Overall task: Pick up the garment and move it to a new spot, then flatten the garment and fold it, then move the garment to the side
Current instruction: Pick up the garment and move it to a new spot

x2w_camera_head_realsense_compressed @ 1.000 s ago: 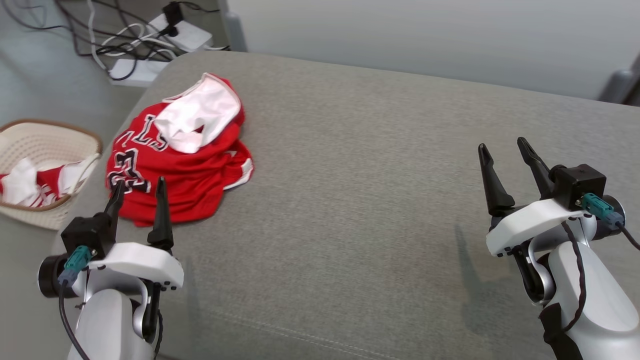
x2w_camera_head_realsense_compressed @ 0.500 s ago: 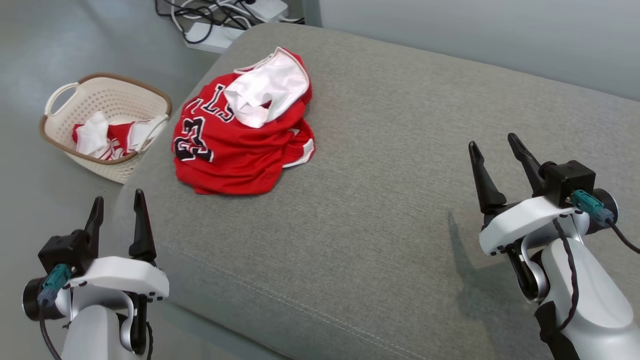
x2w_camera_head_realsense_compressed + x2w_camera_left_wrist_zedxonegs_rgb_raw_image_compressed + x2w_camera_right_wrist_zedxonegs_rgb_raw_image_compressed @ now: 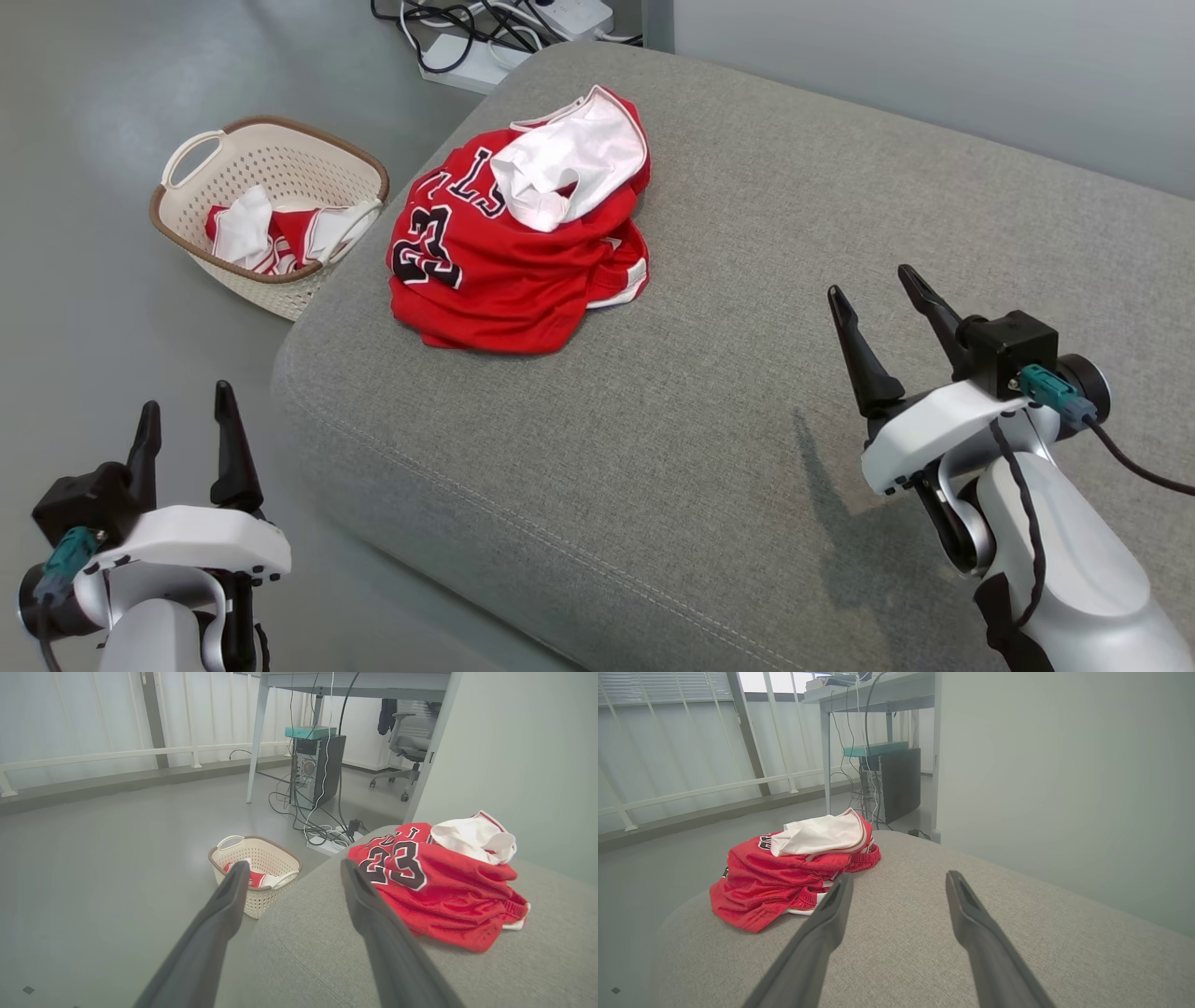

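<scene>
Step in hand: the pick-up is only just getting under way, I'd say; nothing is gripping the cloth yet
Garment: the red jersey point(image 3: 523, 261) is lying crumpled, number 23 showing, at the far left corner of the grey cushion point(image 3: 709, 392), with its white lining point(image 3: 569, 159) flopping over the top
Left gripper point(image 3: 186, 396): fingers are standing apart and carrying nothing; it is hanging over the floor off the cushion's near left corner, well apart from the jersey
Right gripper point(image 3: 870, 281): fingers are spread just as wide, also empty, hovering above the cushion's right side, well apart from the jersey
Next move: it is calling for a reach up and across to the heap and a pinch on a raised fold (the bunched red edge facing the robot looks the easiest bite), then a lift toward the bare middle of the cushion
Around: a cream laundry basket point(image 3: 280, 121) is sitting on the floor just beside the jersey's corner, holding more red-and-white clothes point(image 3: 271, 238); power strips and cables point(image 3: 485, 37) are lying on the floor beyond
In the way: nothing is blocking the cushion top; the risk I'm judging is the jersey sliding off the rounded edge toward the basket, or the fingers catching one layer of a loose pile
</scene>
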